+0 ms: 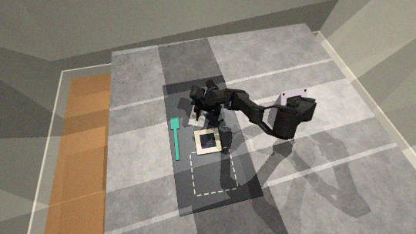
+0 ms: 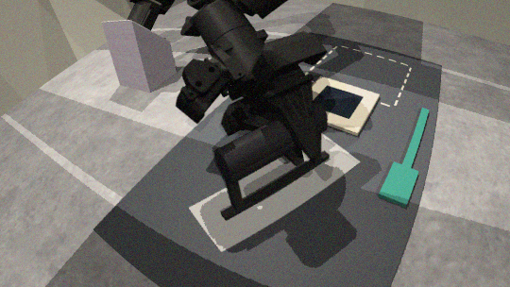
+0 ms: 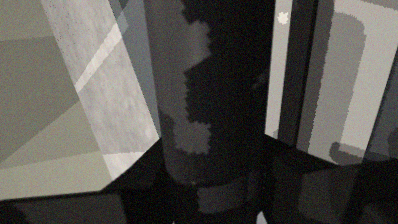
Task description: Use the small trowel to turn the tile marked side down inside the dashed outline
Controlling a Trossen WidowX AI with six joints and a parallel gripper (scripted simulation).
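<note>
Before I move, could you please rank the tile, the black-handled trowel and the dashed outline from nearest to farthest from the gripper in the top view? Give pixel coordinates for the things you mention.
1. Black-handled trowel (image 1: 197, 121) (image 2: 260, 222) (image 3: 175, 100), at the gripper.
2. Tile (image 1: 208, 141) (image 2: 342, 101), between trowel and outline.
3. Dashed outline (image 1: 209, 173) (image 2: 373, 77), beyond the tile.

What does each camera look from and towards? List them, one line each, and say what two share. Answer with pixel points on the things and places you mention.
Top: high above, facing down at the mat (image 1: 181, 188) (image 2: 165, 236); the arm (image 1: 248, 105) (image 2: 227, 35) shows.
Exterior: low at the mat's end opposite the dashed outline (image 1: 195, 177) (image 2: 406, 82), facing it across the trowel (image 1: 196, 122) (image 2: 279, 212) (image 3: 375, 75); the arm fills the middle.
Wrist: on the arm, close along the trowel's black handle; dark fingers show.
Top and exterior share the tile (image 1: 200, 150) (image 2: 365, 113).
</note>
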